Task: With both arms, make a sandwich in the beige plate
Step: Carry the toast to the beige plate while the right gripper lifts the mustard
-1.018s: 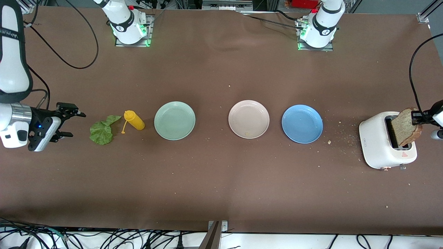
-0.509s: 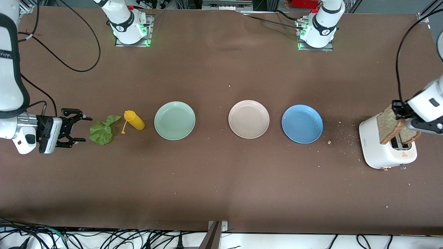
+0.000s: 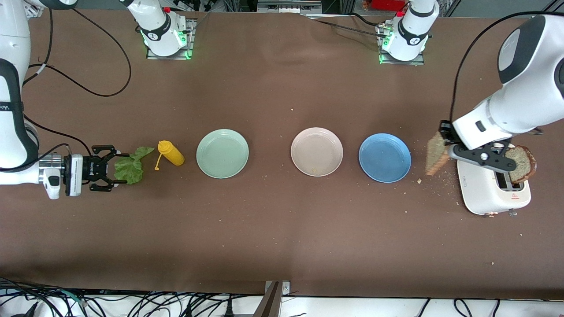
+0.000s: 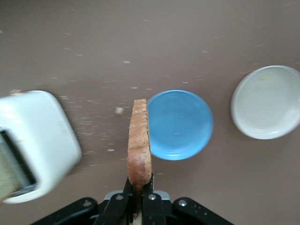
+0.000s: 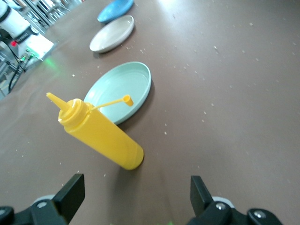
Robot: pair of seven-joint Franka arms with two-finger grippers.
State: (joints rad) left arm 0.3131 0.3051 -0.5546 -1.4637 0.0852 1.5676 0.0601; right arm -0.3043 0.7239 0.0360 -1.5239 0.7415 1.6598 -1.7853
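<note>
Left end effector (image 3: 442,145) grips bread slice (image 3: 436,154) above table (image 3: 282,229).

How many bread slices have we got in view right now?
2. One bread slice is held edge-up in the shut left gripper, over the table between the blue plate and the toaster. The second slice stands in the toaster's slot. None visible elsewhere.

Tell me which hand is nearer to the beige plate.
Left. The left hand, holding a bread slice, is between the blue plate and the toaster. The right hand is at the lettuce, much farther from the beige plate.
</note>
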